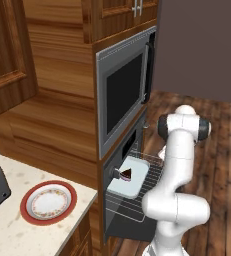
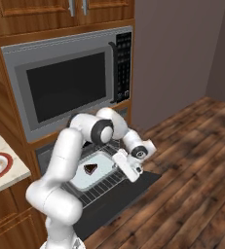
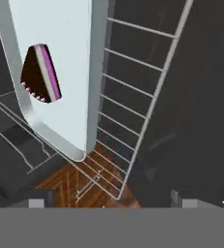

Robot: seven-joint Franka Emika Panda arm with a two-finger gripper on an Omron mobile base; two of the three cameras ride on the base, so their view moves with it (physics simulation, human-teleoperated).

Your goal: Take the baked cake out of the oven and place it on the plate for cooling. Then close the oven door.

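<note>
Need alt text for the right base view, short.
A small chocolate cake slice sits on a pale tray on the wire rack pulled out over the open oven door. The white arm's hand hovers beside the tray; microwave above.

Pale smooth metal baking tray (image 3: 67, 72) with shiny rim, on thin wire steel rack (image 3: 133, 111). Matt dark grey oven door (image 2: 119, 199). Brushed grey steel microwave (image 2: 65, 78), glossy black window. Varnished wood cabinets (image 1: 57, 75), speckled stone counter (image 1: 17, 235), glossy red-rimmed ceramic plate (image 1: 29, 195).
</note>
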